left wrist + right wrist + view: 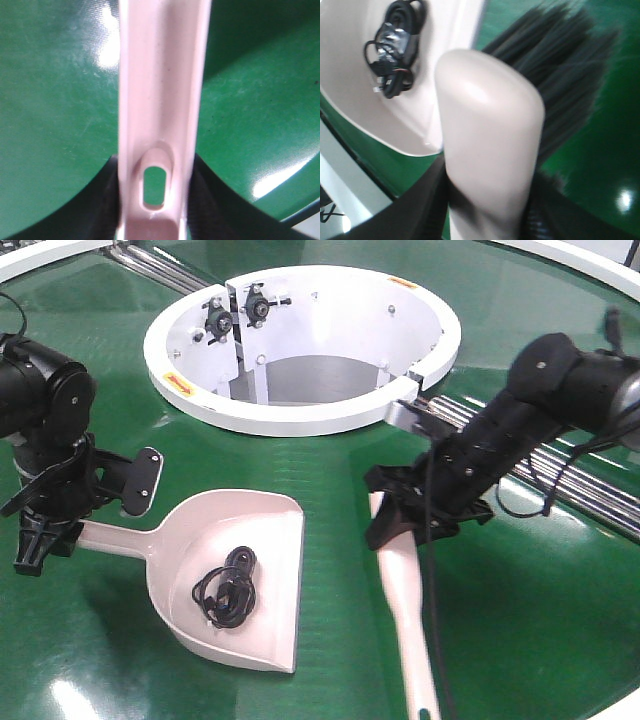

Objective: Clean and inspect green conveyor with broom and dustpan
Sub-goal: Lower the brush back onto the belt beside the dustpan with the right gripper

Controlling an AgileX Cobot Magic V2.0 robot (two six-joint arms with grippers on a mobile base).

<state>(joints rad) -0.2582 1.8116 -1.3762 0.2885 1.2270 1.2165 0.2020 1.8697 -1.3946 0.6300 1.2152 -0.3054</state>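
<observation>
The pale pink dustpan lies on the green conveyor with a coiled black cable inside it. My left gripper is shut on the end of its handle, near the slotted hole. My right gripper is shut on the pink broom, whose handle runs toward the near edge. In the right wrist view the broom's body fills the jaws, its black bristles fan out beyond, and the dustpan with the cable lies to the left.
The white ring-shaped hub stands behind the dustpan, with black fittings on its inner wall. Silver rollers run under my right arm at the right. A white rim curves along the far edge.
</observation>
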